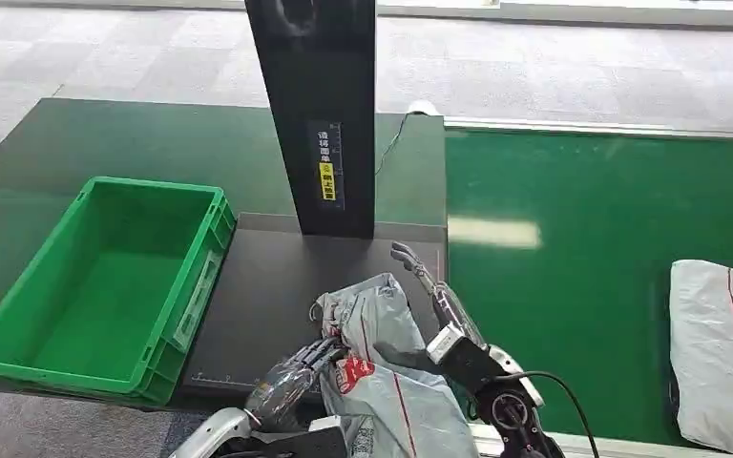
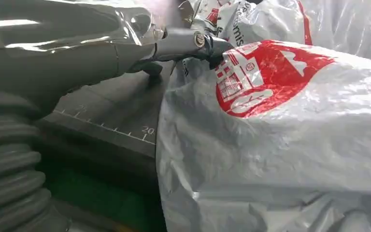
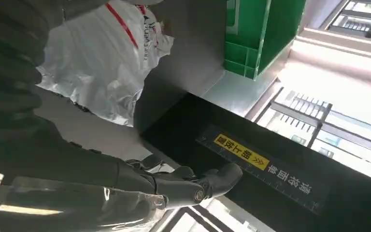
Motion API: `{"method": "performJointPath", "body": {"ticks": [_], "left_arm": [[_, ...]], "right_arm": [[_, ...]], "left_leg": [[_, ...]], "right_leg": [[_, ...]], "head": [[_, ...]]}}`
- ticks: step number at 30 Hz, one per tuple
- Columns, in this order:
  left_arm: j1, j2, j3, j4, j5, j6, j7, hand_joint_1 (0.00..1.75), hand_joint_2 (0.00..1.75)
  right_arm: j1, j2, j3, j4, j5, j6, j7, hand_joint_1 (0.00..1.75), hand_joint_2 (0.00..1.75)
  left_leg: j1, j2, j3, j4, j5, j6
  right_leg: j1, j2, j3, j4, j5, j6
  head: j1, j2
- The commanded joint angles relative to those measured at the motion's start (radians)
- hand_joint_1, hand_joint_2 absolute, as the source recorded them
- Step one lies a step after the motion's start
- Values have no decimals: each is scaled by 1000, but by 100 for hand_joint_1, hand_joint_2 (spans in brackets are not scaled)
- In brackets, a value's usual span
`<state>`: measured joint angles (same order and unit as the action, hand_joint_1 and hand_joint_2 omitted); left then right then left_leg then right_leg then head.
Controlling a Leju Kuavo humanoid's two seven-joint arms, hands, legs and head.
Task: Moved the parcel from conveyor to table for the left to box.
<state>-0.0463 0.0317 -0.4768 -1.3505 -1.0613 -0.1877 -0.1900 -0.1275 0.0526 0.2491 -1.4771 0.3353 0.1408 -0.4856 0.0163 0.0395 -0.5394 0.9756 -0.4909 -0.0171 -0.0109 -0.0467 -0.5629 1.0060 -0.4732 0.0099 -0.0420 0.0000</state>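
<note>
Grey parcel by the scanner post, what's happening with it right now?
The grey parcel lies on the dark mat by the black post, next to the green crate. The left hand has its fingers on the parcel's near side, but a full grip isn't clear. The right hand is open beside it. Another bag waits on the conveyor.

You have two grey parcels in the head view: one parcel [image 1: 396, 382] at about 6 o'clock on the dark platform [image 1: 267, 305], a second parcel [image 1: 721, 353] at 4 o'clock on the green conveyor [image 1: 582, 286]. You have one green crate [image 1: 105, 286] at 9 o'clock, and one black upright post [image 1: 320, 114] at 12 o'clock bearing one yellow label [image 1: 326, 181]. Two robot hands count in: left hand [image 1: 301, 367], right hand [image 1: 434, 286].
</note>
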Motion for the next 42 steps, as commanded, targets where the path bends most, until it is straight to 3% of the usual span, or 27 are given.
{"method": "performJointPath", "body": {"ticks": [1,2,3,4,8,16,35,42], "left_arm": [[-6,-22,-36,166,6,-13,7,84,175],[-8,-22,-35,160,6,-12,7,131,175],[-10,-23,-34,158,5,-12,7,131,175],[-5,-22,-33,144,9,-6,0,147,175],[0,-20,-12,95,11,51,-26,175,175],[13,-29,50,-72,87,242,-141,175,175],[88,-67,171,-214,145,475,-173,175,175],[93,-62,177,-228,146,477,-174,175,175]], "right_arm": [[0,1,-21,8,-2,-12,14,0,175],[2,1,-22,6,-2,-12,14,0,175],[3,1,-22,6,-2,-12,14,0,175],[6,1,-24,2,-2,-12,14,0,175],[22,-4,-31,-24,-3,-11,14,0,175],[38,-3,-47,-52,0,-2,14,0,175],[0,-5,-25,-5,-2,4,13,0,175],[-1,-6,-23,-3,-2,5,13,0,175]], "left_leg": [[-1,-4,4,-2,1,1],[-2,-6,3,-2,2,2],[-3,-7,5,-2,1,2],[-4,-7,6,-1,0,3],[-4,-7,5,-2,2,5],[-3,-6,4,0,0,5],[-4,-4,0,0,0,5],[-4,-4,-1,0,0,5]], "right_leg": [[-2,0,4,-1,0,0],[-2,0,4,-2,1,1],[-3,-1,7,-1,-1,3],[-4,-2,8,-1,-1,3],[-5,0,8,-2,0,3],[-4,1,4,-1,-1,2],[-4,1,0,-1,-1,3],[-4,1,-1,-1,0,3]], "head": [[0,0],[0,0],[0,0],[0,0],[0,0],[0,0],[0,0],[0,0]]}}
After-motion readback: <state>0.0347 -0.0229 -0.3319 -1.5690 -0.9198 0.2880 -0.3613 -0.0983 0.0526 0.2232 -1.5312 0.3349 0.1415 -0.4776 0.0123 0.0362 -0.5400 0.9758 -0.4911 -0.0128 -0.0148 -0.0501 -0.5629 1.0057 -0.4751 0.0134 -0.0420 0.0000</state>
